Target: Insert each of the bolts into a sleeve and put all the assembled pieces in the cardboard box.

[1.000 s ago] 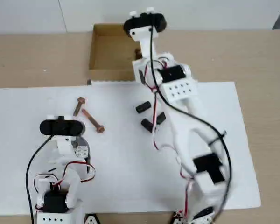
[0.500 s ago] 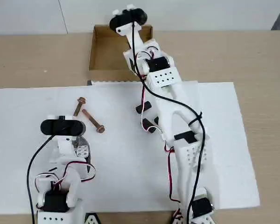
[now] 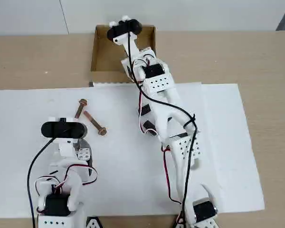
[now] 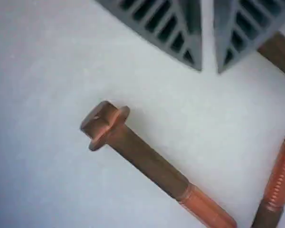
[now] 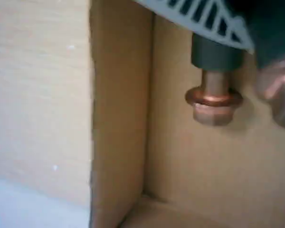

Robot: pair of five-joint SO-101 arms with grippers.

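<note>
My right gripper (image 5: 223,42) is shut on an assembled piece: a black sleeve (image 5: 216,52) with a copper bolt (image 5: 213,102) through it, head downward. It hangs inside the cardboard box (image 5: 118,118), close to one wall. A second copper head (image 5: 277,90) shows more sharply beside it. In the high view the right arm (image 3: 154,83) stretches over the box (image 3: 104,52). Two loose bolts (image 3: 80,108) (image 3: 95,122) lie on the white paper in front of my left gripper (image 3: 82,145). The left gripper (image 4: 208,69) is shut, empty, just above a bolt (image 4: 137,154).
Two black sleeves (image 3: 143,110) (image 3: 149,127) lie on the white paper (image 3: 118,180), partly under the right arm. The tan table (image 3: 38,57) surrounds the paper. A second bolt's threaded end (image 4: 278,185) lies near the first.
The right arm has swung left, carrying its piece from the box's right edge to over the box's middle. The left arm has not moved.
</note>
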